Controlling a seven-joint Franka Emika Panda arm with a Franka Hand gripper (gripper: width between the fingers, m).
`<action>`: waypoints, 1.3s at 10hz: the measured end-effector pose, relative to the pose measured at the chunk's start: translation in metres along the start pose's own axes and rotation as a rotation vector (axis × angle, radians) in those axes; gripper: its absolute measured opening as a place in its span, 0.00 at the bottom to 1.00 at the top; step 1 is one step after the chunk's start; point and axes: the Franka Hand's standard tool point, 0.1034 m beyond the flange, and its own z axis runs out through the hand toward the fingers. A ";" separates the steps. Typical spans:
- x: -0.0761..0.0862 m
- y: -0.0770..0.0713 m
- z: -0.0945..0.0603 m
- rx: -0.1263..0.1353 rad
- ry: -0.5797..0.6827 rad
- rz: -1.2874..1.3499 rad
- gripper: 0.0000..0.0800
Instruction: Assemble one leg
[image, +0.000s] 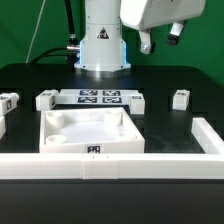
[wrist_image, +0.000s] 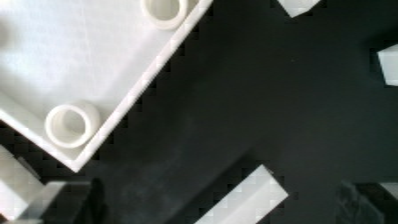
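Note:
Several small white legs with marker tags lie on the black table: two at the exterior view's left (image: 10, 100) (image: 45, 99), one beside the marker board (image: 136, 101) and one further right (image: 181, 98). My gripper (image: 160, 40) hangs high above the table, near the right wall, open and empty. In the wrist view its dark fingers (wrist_image: 54, 205) stand wide apart around the gripper's middle (wrist_image: 210, 208). The end of the white right wall lies on the table far below between them.
The large white square panel (image: 52, 146) with corner sockets lies in front of the marker board (image: 100, 97); its corner and sockets fill part of the wrist view (wrist_image: 107, 60). A white wall (image: 150, 162) runs along the front and right table edge. The robot base (image: 103, 45) stands behind.

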 end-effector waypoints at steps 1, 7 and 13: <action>0.000 -0.001 0.000 0.001 -0.003 0.000 0.81; 0.000 -0.001 0.001 0.004 -0.004 0.001 0.81; -0.033 -0.002 0.044 -0.072 0.108 -0.226 0.81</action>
